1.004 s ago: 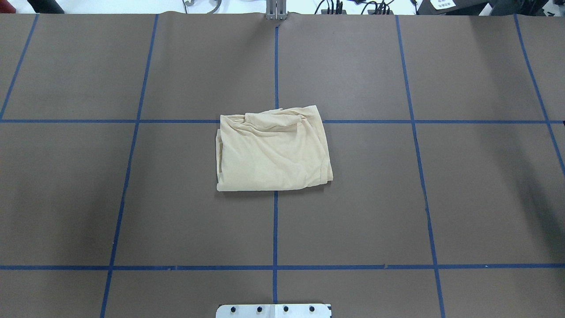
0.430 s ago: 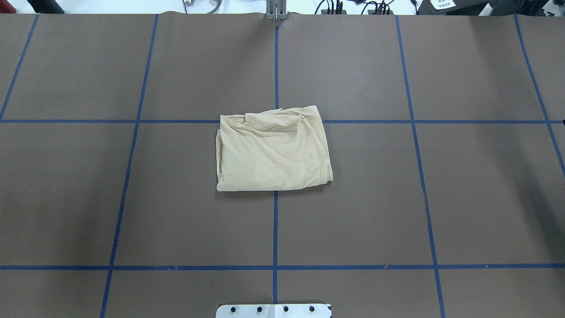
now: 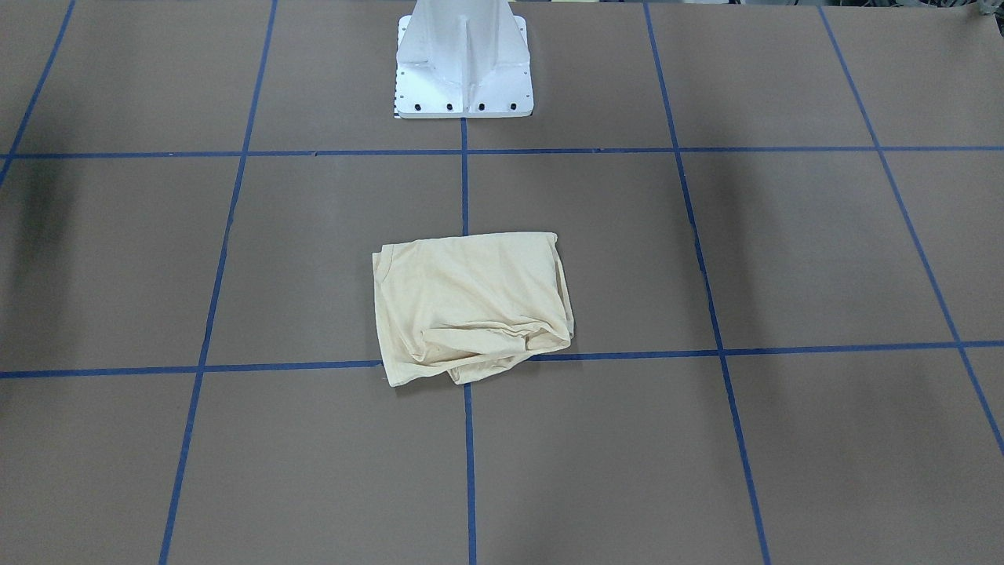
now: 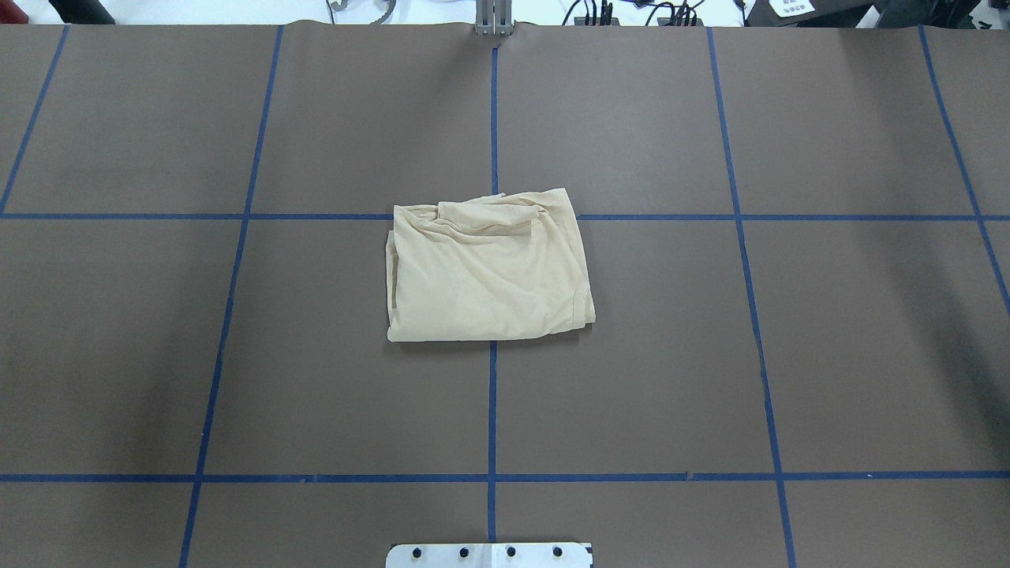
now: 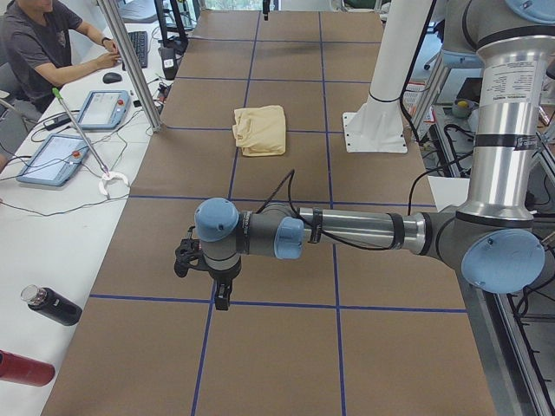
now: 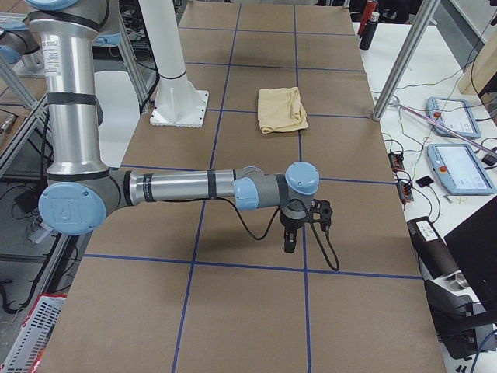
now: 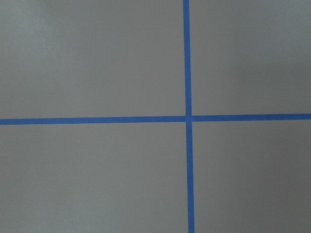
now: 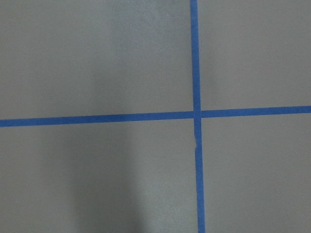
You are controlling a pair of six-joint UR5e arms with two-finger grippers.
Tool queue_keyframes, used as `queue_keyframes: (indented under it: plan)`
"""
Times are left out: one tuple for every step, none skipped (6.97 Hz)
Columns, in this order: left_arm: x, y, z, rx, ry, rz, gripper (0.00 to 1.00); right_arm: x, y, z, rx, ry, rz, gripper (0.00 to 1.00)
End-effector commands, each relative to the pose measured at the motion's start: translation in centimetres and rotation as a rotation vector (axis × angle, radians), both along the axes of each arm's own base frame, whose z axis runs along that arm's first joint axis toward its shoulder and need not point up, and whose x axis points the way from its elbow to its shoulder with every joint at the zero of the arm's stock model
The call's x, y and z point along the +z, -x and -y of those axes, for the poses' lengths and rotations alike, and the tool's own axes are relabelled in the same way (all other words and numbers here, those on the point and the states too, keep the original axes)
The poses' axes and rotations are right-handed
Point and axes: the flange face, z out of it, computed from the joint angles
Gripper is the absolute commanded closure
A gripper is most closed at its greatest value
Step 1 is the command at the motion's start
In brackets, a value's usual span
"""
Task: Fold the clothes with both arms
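Brown surface (image 4: 316, 118) gridded with blue tape (image 4: 491, 410). White pedestal (image 3: 463, 55) at its near-robot edge. On the side desk (image 5: 35, 225): two pendants (image 5: 106, 109), keyboard (image 5: 139, 48), mouse (image 5: 112, 77), black bottle (image 5: 52, 305), red bottle (image 5: 22, 368). A seated person (image 5: 39, 43).

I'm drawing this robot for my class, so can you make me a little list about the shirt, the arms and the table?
Shirt: cream, folded into a rough rectangle, mid-table
Left arm: stretched low over the table, far from the shirt
Right arm: the same, at the opposite end
Left gripper, right gripper: over bare table; open or shut unclear
Table: brown, blue tape lines
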Motion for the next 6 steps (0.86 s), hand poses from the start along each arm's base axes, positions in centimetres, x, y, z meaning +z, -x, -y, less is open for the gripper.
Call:
queue_keyframes:
  plan:
    - [0.0, 0.2, 0.0, -0.004, 0.000, 0.000, 0.00, 0.9, -4.1, -1.5, 0.051, -0.003, -0.003, 0.00]
    - [-0.1, 0.3, 0.0, -0.005, -0.002, 0.000, 0.00, 1.7, -4.9, -2.1, 0.011, -0.032, -0.009, 0.00]
    - [-0.2, 0.3, 0.0, -0.005, -0.003, 0.000, 0.00, 2.0, -5.8, -2.6, 0.019, 0.001, -0.013, 0.00]
    - [-0.2, 0.3, 0.0, -0.007, -0.003, 0.000, 0.00, 2.2, -5.9, -2.8, -0.010, 0.021, -0.014, 0.00]
    - [-0.3, 0.4, 0.0, -0.008, -0.006, 0.000, 0.00, 2.3, -6.2, -3.0, -0.033, 0.033, -0.014, 0.00]
    - [-0.2, 0.6, -0.2, -0.011, -0.005, 0.000, 0.00, 2.1, -6.1, -2.8, -0.039, 0.034, -0.014, 0.00]
